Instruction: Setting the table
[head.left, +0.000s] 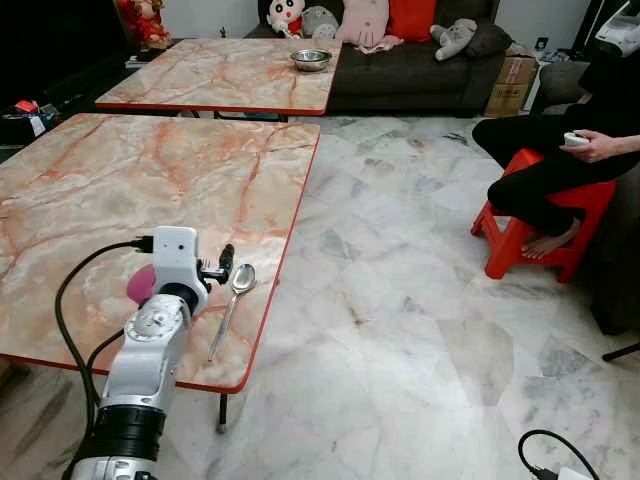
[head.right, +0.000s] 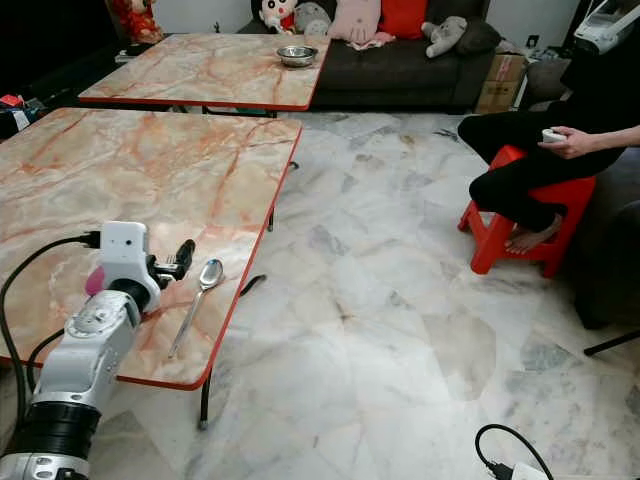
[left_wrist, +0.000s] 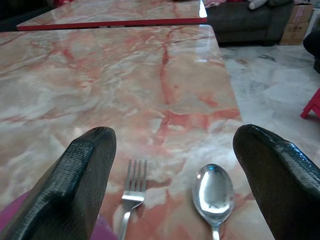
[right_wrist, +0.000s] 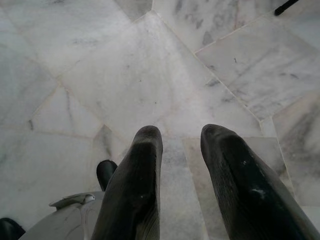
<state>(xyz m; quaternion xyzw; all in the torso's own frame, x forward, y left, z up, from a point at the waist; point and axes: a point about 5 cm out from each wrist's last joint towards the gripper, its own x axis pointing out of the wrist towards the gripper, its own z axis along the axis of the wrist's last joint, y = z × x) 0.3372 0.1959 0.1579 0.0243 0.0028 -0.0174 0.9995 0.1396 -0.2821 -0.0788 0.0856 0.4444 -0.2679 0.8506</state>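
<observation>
A seated person on a red stool beside a dark sofa.

Pink plate mostly behind left arm, fork handle cut off.

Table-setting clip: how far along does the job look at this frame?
Done: a spoon and a fork lie side by side near the marble table's front edge, beside something pink, largely hidden by the arm. In hand: nothing; the left pincer hovers open over the cutlery, and the right pincer hangs over the floor, slightly open. Left: possibly the metal bowl on the far table.
</observation>
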